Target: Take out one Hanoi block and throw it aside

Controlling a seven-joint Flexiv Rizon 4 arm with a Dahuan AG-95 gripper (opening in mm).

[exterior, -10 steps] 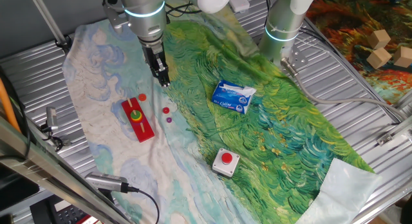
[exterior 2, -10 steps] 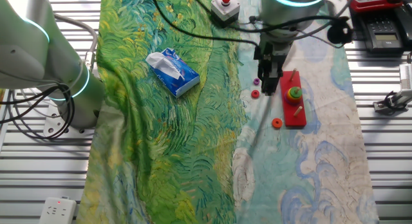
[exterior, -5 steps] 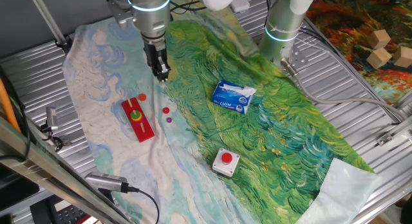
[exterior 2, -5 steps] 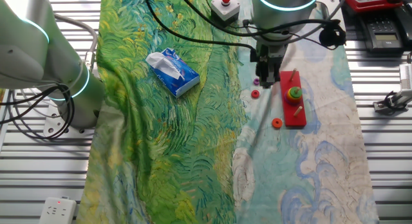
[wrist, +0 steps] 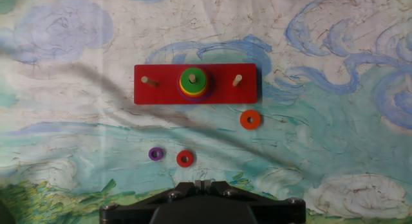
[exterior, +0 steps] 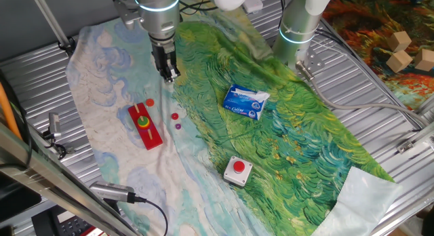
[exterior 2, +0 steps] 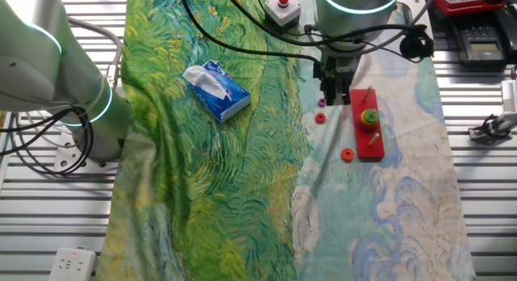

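The green Hanoi block [wrist: 190,78] sits on top of a yellow disc on the middle peg of the red board [wrist: 158,94]. It also shows in one fixed view [exterior: 143,119] and in the other fixed view [exterior 2: 370,116]. My gripper [wrist: 204,183] is shut and empty. It hangs above the cloth, on the near side of the board in the hand view. In the fixed views [exterior: 171,77] [exterior 2: 332,108] it is apart from the board. An orange disc [wrist: 250,120], a red disc [wrist: 185,159] and a purple disc [wrist: 155,154] lie loose on the cloth.
A blue tissue pack [exterior: 245,102] lies on the green part of the cloth. A red push button box [exterior: 238,169] stands nearer the front. A second arm's base [exterior: 298,32] stands at the back. Wooden blocks [exterior: 400,49] lie far right.
My gripper has stayed in place over the last second. The board and the discs have not moved.
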